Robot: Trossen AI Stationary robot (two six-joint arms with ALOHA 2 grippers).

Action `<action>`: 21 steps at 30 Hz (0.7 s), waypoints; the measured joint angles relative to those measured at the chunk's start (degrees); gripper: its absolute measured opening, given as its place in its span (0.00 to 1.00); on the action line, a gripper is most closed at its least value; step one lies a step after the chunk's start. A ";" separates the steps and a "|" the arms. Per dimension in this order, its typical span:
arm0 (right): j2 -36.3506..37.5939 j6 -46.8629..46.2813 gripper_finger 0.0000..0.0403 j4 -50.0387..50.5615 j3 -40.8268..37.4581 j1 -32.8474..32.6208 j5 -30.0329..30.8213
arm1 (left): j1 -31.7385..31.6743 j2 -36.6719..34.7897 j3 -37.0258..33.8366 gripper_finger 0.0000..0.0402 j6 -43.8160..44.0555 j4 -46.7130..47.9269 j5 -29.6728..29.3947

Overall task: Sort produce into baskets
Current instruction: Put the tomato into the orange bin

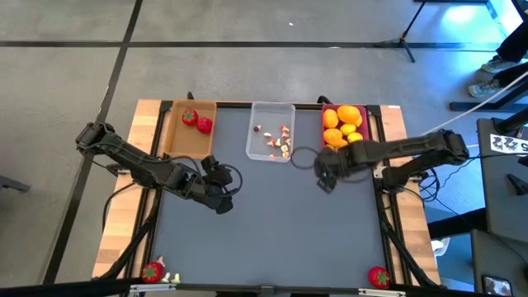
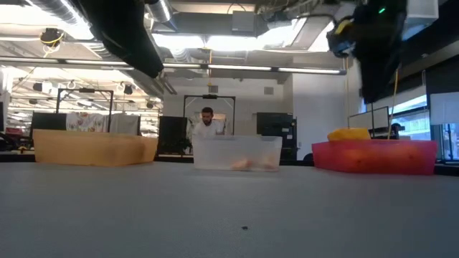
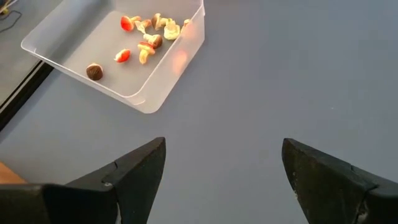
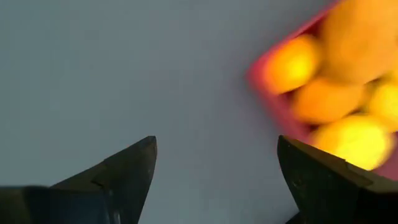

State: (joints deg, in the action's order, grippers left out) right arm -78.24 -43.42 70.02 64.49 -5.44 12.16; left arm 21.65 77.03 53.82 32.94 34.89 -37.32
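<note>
**Overhead, both grippers open and empty near the three trays**

Now, going left to right: the left gripper (image 1: 221, 198) hangs over the bare grey table (image 1: 272, 231) with its two dark fingers (image 3: 134, 171) spread wide and nothing between them. The shallow tan-brown rectangular tray (image 1: 175, 140) lies beyond it and off to its left, holding two red strawberry-like pieces, only the left one with a green top (image 1: 196, 121). The clear translucent plastic tray (image 1: 257, 148) sits ahead of this gripper and slightly to its right, apart from the fingertips; inside it lie the tiny white-and-red mushroom-like bits (image 3: 149, 43), loosely scattered.

The right gripper (image 1: 324, 175) hovers just beside the near left corner of the magenta-pink tray (image 1: 323, 124), between that tray and the clear one. Its fingers (image 4: 124, 171) are likewise parted and hold nothing. The yellow and orange rounded fruits (image 1: 342, 124) are heaped in the pink tray, just ahead of this gripper and to its right, and fill the tray to its rim.

Well behind both grippers, at the table's near edge, a loose red strawberry piece (image 1: 153, 271) lies at the left corner with a small pale bit touching it, and another red strawberry piece (image 1: 378, 276) lies at the right corner.

In the low view a person (image 2: 208, 123) stands in the room beyond the clear tray.
</note>
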 joint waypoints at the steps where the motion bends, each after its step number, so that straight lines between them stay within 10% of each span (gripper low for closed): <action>1: 0.00 -0.98 0.82 0.02 0.00 -1.85 -1.57 | 0.00 0.00 0.00 0.79 0.00 0.00 0.00; 21: -0.52 -18.49 0.92 1.41 -0.02 -23.72 -12.98 | 0.00 -0.02 0.00 0.79 -0.32 0.00 0.00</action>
State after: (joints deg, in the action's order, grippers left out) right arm -78.76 -61.91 71.43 64.47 -29.16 -0.82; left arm 21.65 77.01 53.82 32.62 34.89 -37.32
